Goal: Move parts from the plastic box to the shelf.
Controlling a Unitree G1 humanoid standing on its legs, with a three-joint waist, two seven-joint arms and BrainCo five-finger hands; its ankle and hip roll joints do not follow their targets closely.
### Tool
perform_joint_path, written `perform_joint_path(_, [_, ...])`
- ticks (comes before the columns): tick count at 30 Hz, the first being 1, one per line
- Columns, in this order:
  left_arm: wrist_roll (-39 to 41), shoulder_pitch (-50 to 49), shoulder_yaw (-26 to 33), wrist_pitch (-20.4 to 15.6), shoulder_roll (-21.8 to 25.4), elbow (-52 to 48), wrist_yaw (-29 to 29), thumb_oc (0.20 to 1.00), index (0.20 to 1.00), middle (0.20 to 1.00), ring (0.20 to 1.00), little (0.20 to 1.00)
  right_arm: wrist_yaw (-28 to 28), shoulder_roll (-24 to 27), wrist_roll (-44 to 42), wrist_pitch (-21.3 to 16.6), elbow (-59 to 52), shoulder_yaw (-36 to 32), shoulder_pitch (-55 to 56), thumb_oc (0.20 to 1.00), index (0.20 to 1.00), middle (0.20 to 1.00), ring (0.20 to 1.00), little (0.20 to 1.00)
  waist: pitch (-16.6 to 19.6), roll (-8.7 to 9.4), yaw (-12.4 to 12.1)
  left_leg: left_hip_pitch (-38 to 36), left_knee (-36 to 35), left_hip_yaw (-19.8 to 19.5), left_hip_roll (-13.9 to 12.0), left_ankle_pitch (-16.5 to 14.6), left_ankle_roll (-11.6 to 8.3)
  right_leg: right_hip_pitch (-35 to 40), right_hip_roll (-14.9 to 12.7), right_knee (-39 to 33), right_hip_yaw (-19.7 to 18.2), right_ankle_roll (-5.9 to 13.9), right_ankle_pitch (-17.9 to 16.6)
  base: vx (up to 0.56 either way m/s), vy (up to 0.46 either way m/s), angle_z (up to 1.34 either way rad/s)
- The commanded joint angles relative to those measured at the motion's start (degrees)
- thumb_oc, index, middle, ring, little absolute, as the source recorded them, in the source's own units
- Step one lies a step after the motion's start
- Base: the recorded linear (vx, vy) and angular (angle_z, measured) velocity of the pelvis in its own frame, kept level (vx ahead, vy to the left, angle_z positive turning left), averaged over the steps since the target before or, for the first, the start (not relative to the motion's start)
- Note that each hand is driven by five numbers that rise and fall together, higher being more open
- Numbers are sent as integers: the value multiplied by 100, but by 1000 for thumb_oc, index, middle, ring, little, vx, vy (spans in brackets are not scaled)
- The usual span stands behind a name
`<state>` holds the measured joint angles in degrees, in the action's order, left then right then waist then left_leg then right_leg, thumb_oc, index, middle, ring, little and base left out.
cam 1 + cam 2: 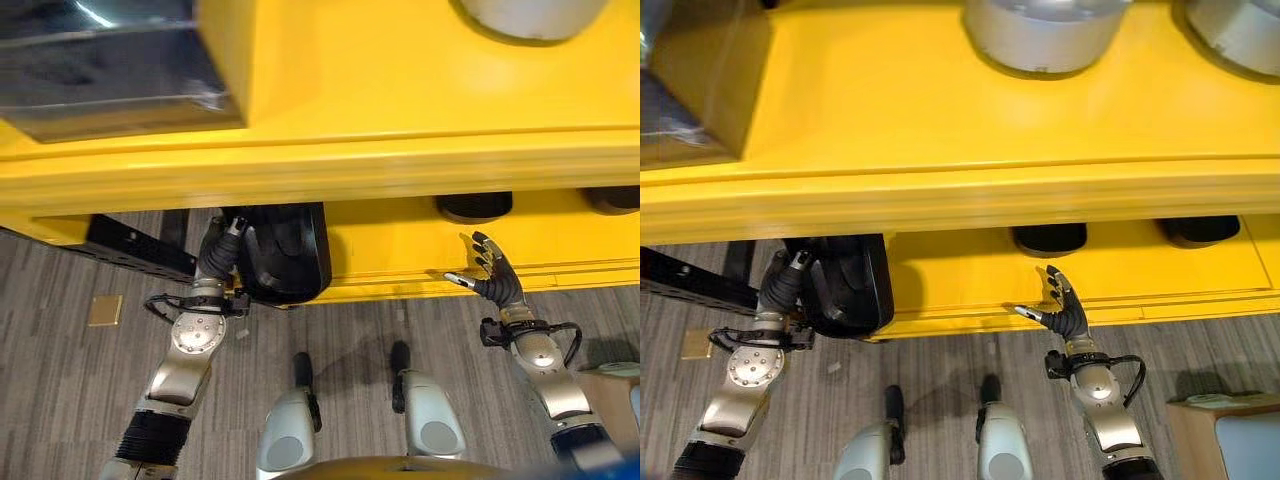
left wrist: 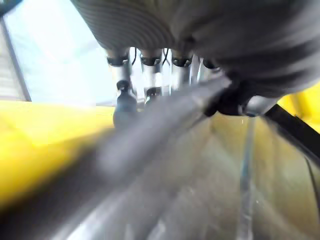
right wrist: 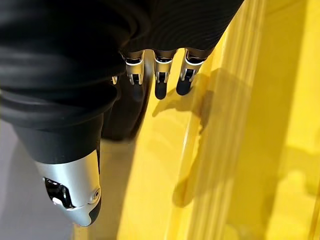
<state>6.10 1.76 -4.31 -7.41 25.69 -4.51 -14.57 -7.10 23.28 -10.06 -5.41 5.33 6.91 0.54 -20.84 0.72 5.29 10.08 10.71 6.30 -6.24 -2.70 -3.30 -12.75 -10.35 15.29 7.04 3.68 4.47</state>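
A black rounded part (image 1: 288, 252) stands at the left end of the yellow shelf's lower level (image 1: 400, 250), half over its front edge. My left hand (image 1: 218, 255) reaches up beside it and grips its left side; in the left wrist view the fingers (image 2: 125, 97) curl over a blurred grey surface. My right hand (image 1: 490, 268) is open in front of the lower shelf edge, its fingers (image 3: 162, 80) straight and holding nothing. Two more black parts (image 1: 1048, 238) (image 1: 1200, 228) sit further back on the lower level.
Silver round parts (image 1: 1045, 35) (image 1: 1240, 30) rest on the shelf's yellow top. A dark glossy box (image 1: 100, 70) sits at its upper left. On the grey floor lies a tan square (image 1: 105, 310); the black bar near it is part of the shelf's frame. A cardboard box (image 1: 1220, 435) stands lower right.
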Motion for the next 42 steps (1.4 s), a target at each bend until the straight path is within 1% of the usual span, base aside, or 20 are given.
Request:
perform_joint_path(1, [-27,-227,530,-316,373,-383,-221,200,200,200,200,200,22,-20,-115,-188,-254,-13,55,1000,1000,1000,1000,1000,300,165,-138,93,628,-162,-562,-503,-100,369,-662,-422,-76,601,-307,6,57,-3])
perform_joint_path(8, [-112,249,364,-278,449,-311,-265,200,200,200,200,200,70,1,-101,-152,-258,54,-42,1000,1000,1000,1000,1000,342,246,-60,94,880,-136,-599,-680,-94,331,-617,-262,-142,625,-234,0,18,-1])
perform_joint_path(11, [-82,670,169,-253,423,-172,-303,200,200,200,200,200,92,22,-113,-136,-245,125,-117,1000,1000,1000,1000,1000,366,297,-3,71,1023,-114,-628,-767,-100,299,-592,-108,-184,634,-190,-17,5,-4])
perform_joint_path(18, [-2,1398,-195,-189,397,316,-342,200,200,200,200,200,144,27,-176,-111,-255,205,-219,1000,1000,1000,1000,1000,404,336,90,71,1110,-130,-680,-803,-130,293,-558,-31,-210,618,-138,-29,-6,-8])
perform_joint_path(22, [134,1893,-378,-157,354,734,-464,200,200,200,200,200,219,66,-355,-151,-499,224,-233,1000,1000,1000,1000,1000,446,374,167,82,1194,-133,-717,-834,-154,261,-506,34,-243,601,-119,0,0,0])
perform_joint_path(26, [204,2136,-468,-137,338,948,-512,200,200,200,200,200,239,66,-502,-198,-704,184,-193,1000,1000,1000,1000,1000,459,393,215,100,1277,-128,-748,-866,-159,227,-472,97,-279,595,-99,-6,-1,-1])
perform_joint_path(34, [290,2808,-663,-105,276,1523,-759,200,200,200,200,200,529,142,-1370,-460,-1524,44,-79,1000,1000,1000,1000,1000,446,432,396,244,1642,-107,-837,-1015,-173,-28,-389,443,-470,556,31,-36,4,-8])
perform_joint_path(39, [384,3275,-790,-79,296,2083,-913,200,200,200,200,200,735,189,-1981,-513,-1904,23,-42,1000,1000,1000,1000,1000,390,438,478,460,2060,-170,-873,-1156,-185,-219,-407,790,-524,537,152,-59,4,-6])
perform_joint_path(42, [488,3499,-860,-63,282,2433,-956,200,200,200,200,200,854,268,-2136,-566,-2155,-12,33,1000,1000,1000,1000,1000,354,438,524,606,2205,-220,-888,-1185,-208,-334,-429,965,-532,509,230,-65,0,-2])
